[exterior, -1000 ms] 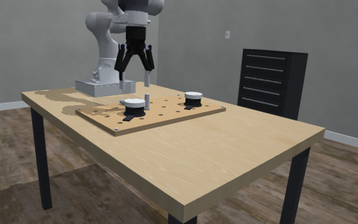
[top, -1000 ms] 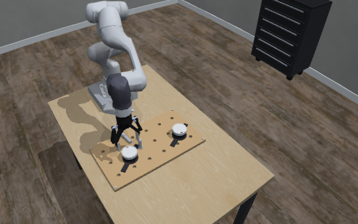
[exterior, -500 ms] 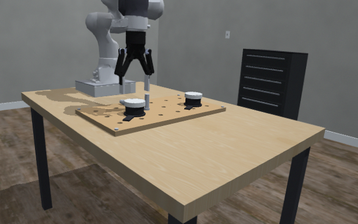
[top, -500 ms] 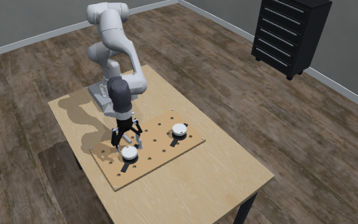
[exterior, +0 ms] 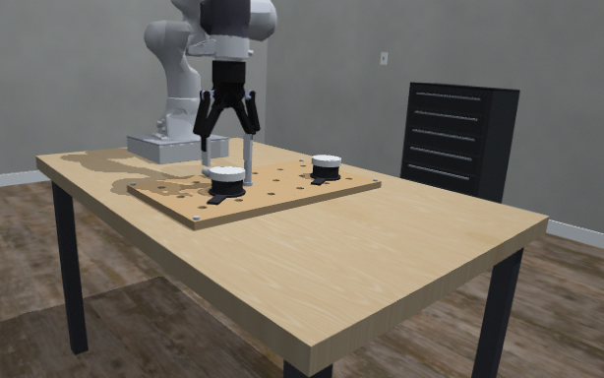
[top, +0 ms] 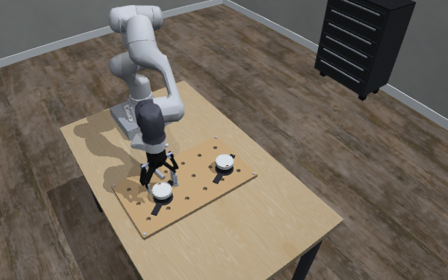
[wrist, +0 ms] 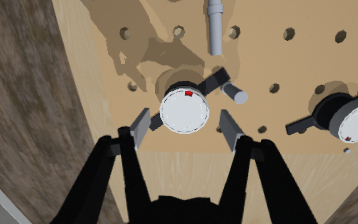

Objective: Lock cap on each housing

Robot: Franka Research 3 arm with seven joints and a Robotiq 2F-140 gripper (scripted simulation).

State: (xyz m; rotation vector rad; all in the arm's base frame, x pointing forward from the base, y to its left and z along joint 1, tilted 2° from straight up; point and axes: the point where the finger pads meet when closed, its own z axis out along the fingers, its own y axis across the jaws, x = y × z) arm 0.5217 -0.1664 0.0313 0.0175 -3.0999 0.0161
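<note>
Two black housings with white caps stand upright on the drilled wooden board (top: 184,182). The near cap (top: 161,189) shows in the wrist view (wrist: 184,112) with a red mark (wrist: 188,93) on its far rim. It also shows in the exterior view (exterior: 225,173). The other cap (top: 225,161) (exterior: 327,160) sits to the right, and part of it is at the edge of the wrist view (wrist: 345,122). My gripper (wrist: 184,116) is open and points straight down over the near cap. One finger is on each side of the cap and neither touches it (exterior: 227,164).
A short grey peg (wrist: 234,93) stands just beyond the near housing, and a longer grey peg (wrist: 216,27) is farther back. Each housing has a black lever arm (top: 157,208) sticking out. The arm's base (top: 125,118) is at the table's back. A black drawer cabinet (top: 361,40) stands off the table.
</note>
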